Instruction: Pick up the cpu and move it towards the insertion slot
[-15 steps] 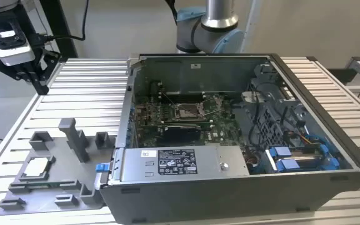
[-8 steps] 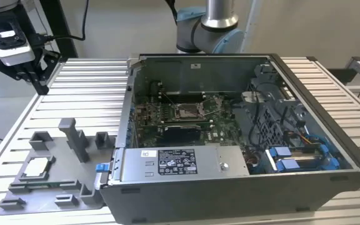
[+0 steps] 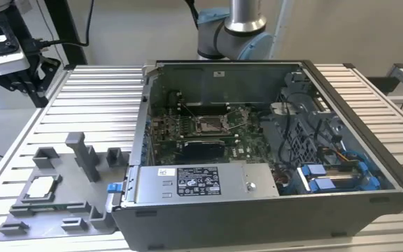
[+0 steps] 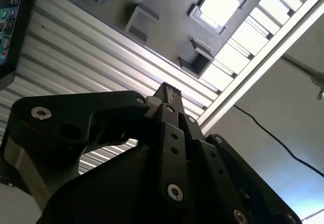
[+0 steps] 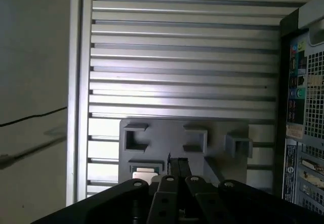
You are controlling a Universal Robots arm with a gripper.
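Exterior view: cpu [image 3: 42, 185] lies in tray [image 3: 100, 197]; slot [image 3: 209, 123] well apart from tray.
Claw [image 5: 177, 163]: pressed together, empty, above tray.

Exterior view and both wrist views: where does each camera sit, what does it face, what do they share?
Exterior view: off the arm, looking down into the open computer case; the arm rises behind it.
First wrist view: on the wrist, facing the grey tray past the shut fingers.
Second wrist view: on the wrist, facing the tray along the gripper.
Shared: all show the cpu in the tray.
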